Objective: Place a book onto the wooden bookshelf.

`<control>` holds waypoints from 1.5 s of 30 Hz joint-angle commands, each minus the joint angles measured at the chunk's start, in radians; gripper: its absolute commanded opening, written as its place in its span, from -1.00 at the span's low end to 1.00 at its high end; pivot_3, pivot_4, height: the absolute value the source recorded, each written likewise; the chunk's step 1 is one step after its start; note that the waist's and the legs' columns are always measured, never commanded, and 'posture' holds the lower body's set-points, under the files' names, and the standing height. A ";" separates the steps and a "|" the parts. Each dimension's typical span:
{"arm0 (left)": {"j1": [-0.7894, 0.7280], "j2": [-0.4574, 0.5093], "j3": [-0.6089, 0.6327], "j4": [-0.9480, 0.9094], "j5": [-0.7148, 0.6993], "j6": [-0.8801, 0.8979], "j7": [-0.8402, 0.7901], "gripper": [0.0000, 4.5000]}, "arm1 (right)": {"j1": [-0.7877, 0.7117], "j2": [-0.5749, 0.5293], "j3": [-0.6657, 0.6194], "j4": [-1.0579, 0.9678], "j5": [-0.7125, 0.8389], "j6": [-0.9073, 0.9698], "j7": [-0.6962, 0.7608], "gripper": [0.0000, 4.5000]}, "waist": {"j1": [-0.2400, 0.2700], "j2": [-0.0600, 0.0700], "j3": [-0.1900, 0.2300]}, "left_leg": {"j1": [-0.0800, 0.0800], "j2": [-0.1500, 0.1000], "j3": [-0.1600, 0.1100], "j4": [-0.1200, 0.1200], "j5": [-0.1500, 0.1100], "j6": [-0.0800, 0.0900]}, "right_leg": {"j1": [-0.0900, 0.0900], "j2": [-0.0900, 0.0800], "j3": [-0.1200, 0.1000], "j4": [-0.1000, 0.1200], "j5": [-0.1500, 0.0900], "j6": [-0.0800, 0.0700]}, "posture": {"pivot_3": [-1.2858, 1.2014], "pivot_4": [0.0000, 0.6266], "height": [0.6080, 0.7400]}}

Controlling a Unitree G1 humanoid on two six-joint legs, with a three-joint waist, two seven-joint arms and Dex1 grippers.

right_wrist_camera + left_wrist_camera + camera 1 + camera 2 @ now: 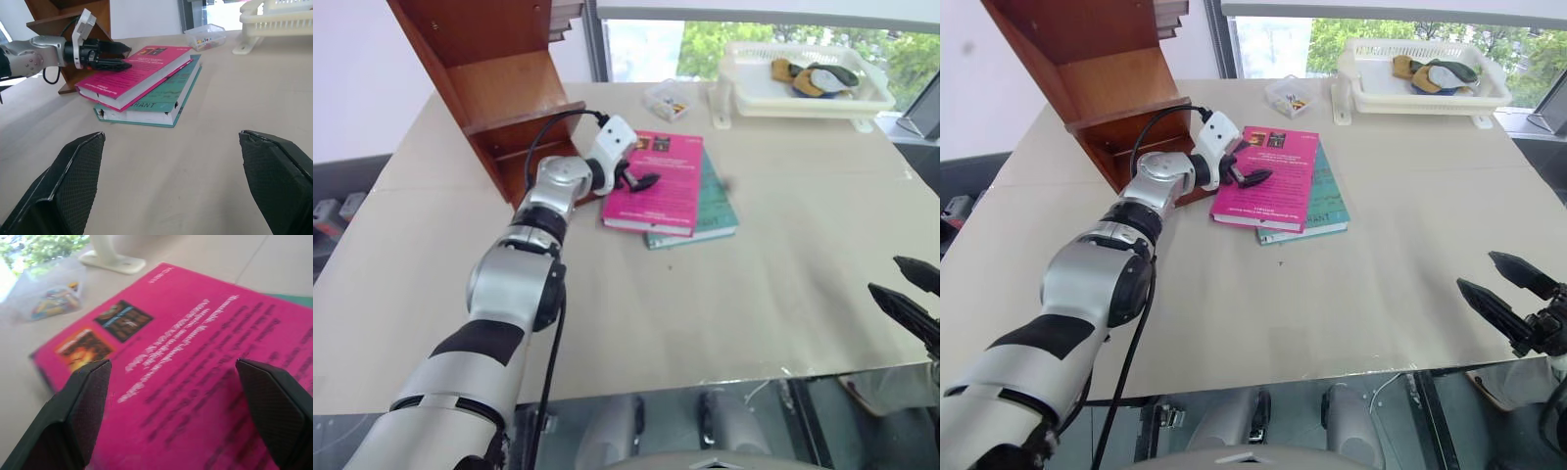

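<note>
The book (pixel 668 191), with a magenta-pink cover and small dark pictures at its far end, lies flat on top of a teal-green book (pixel 721 213) in the middle of the table. My left gripper (pixel 644 181) reaches from the left over the pink cover's left side, about midway to its far end. It is open, with the cover (pixel 195 328) showing between its fingers and nothing held. Whether the fingers touch the cover I cannot tell. The wooden bookshelf (pixel 499 88) stands at the table's far left, just behind my left wrist. My right gripper (pixel 1476 270) is open and empty at the near right, well away from the books.
A white plastic basket (pixel 795 102) holding several small items stands at the far right. A small clear box (pixel 666 100) of colourful bits sits beyond the books. Bare beige tabletop (pixel 783 294) lies between the books and the near edge.
</note>
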 commanded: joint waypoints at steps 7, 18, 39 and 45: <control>-0.042 0.026 -0.003 -0.008 0.068 0.030 0.018 0.94 | 0.008 -0.018 -0.006 -0.025 0.028 -0.047 -0.030 1.00 | 0.000 0.000 0.000 | 0.000 0.000 0.000 0.000 0.000 0.000 | 0.000 0.000 0.000 0.001 0.000 0.000 | 0.03 -0.52 1.00; -0.064 0.011 0.043 0.003 0.054 0.219 -0.129 0.94 | -0.007 -0.022 0.019 -0.010 0.022 -0.067 -0.057 1.00 | 0.000 0.000 0.000 | 0.002 0.000 0.000 0.001 0.000 0.000 | 0.001 0.000 0.000 0.002 0.000 0.000 | 0.03 -0.52 1.00; -0.038 0.072 0.069 -0.073 0.018 0.356 -0.340 0.94 | -0.007 -0.042 0.015 0.012 0.021 -0.100 -0.075 1.00 | -0.001 0.000 0.000 | 0.001 0.000 0.000 0.001 0.000 0.000 | 0.001 0.001 0.000 0.002 0.000 0.000 | 0.03 -0.52 1.00; -0.027 0.082 0.082 -0.153 -0.022 0.409 -0.410 0.94 | -0.033 -0.061 0.034 0.035 0.017 -0.100 -0.072 1.00 | 0.001 0.000 0.000 | 0.001 0.001 0.000 0.001 0.000 0.000 | 0.001 0.000 0.000 0.002 0.000 0.000 | 0.03 -0.52 1.00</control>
